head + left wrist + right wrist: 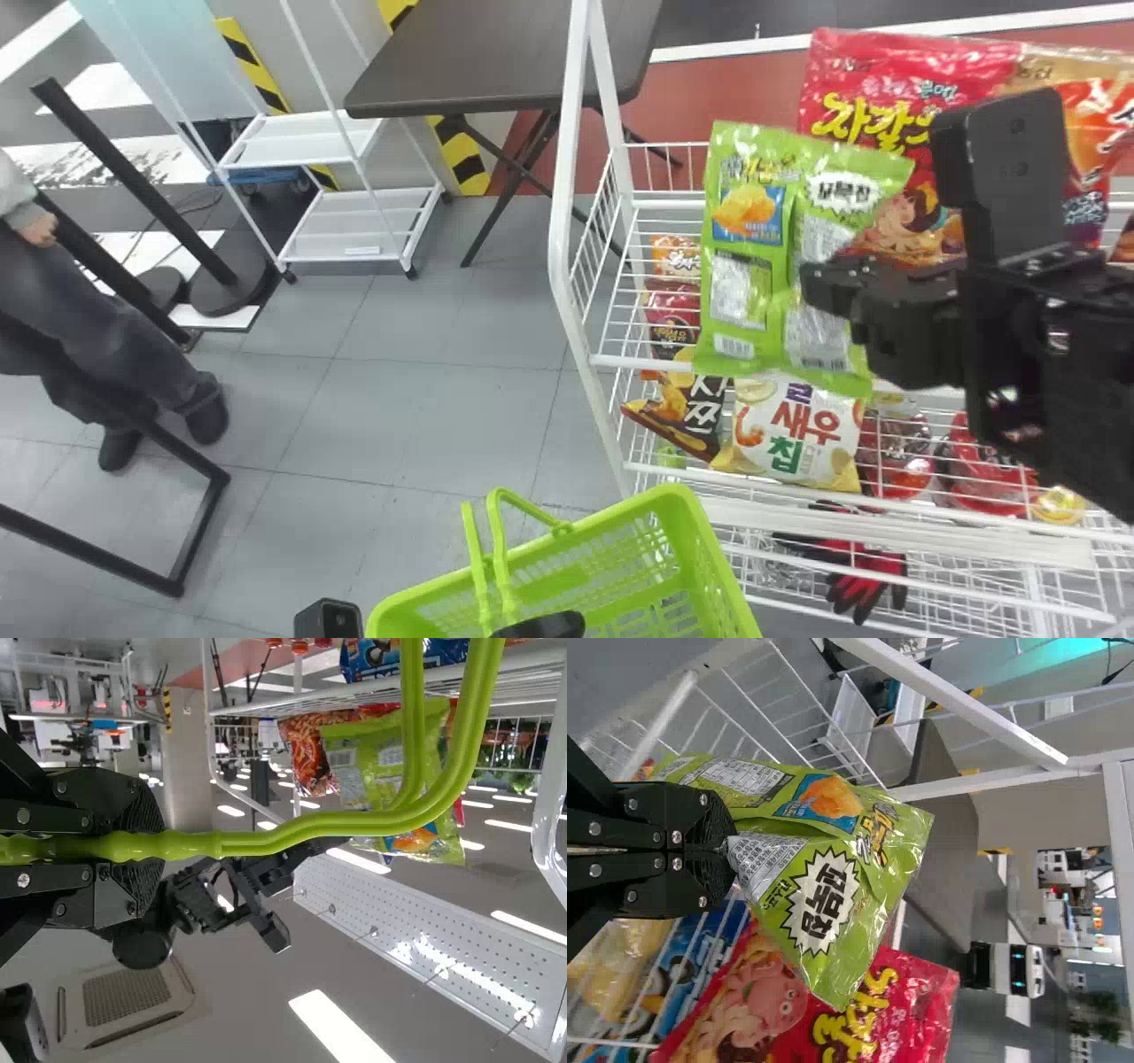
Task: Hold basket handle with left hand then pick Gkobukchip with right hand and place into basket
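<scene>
White rack: upper left of the head view, a two-level stand (pixel 354 232) with plain shelves.
Dark table: top centre, a brown tabletop (pixel 478 58) on folding legs.
Basket: bottom centre, lime green (pixel 726 576), with slotted walls and its handle (pixel 498 554) standing up.
Left jaws: at the bottom edge, right by the handle; the left gripper (pixel 539 626) is closed around the green bar, which runs between its ridged pads in the left wrist view.
Wire shelving: white, from upper centre to lower right (pixel 611 361).
Brown snack bag: right of centre, tilted, with pale lettering (pixel 680 412).
Gkobukchip: upper right of centre, held in the air in front of the shelving, well above the basket; a shiny lime-green bag (pixel 744 266), creased down the middle. It shows a golden chip on a blue patch, a jagged white burst with bold black characters, pale panels of fine print and barcodes.
White snack bag: below it, on the shelving, with red and green characters (pixel 802 434).
Right jaws: right of centre; the right gripper (pixel 842 291) is pinched narrow on the creased foil of the Gkobukchip.
Red snack bag: upper right, big yellow lettering (pixel 873 115) and an octopus drawing.
Red-and-black glove: lower right, on the shelving (pixel 859 585).
</scene>
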`<control>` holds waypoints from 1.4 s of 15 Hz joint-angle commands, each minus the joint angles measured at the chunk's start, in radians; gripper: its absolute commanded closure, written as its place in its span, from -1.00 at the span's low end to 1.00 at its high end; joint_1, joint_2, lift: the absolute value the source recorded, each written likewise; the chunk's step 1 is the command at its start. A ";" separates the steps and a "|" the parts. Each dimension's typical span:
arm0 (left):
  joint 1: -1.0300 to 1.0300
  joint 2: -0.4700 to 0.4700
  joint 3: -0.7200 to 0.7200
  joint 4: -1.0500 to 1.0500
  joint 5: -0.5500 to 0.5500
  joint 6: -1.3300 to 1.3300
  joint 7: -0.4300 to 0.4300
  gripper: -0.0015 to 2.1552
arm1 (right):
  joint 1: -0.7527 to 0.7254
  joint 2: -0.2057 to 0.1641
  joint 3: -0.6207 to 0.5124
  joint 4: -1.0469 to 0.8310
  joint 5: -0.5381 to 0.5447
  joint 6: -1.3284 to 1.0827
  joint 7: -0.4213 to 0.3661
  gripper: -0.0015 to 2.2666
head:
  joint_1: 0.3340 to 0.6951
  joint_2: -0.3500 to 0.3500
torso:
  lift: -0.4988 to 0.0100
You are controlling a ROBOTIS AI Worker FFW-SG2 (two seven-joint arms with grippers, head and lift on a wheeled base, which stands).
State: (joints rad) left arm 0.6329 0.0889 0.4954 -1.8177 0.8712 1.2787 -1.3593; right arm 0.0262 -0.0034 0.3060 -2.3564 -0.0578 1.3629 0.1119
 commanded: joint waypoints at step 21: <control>-0.022 0.002 0.000 -0.006 0.031 0.021 0.017 0.99 | 0.175 -0.027 0.004 -0.138 -0.362 0.209 0.023 0.98 | 1.00 1.00 | 0.96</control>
State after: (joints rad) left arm 0.6102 0.0886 0.4941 -1.8200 0.8938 1.2962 -1.3422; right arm 0.1901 -0.0216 0.2757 -2.5385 -0.4288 1.5517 0.1344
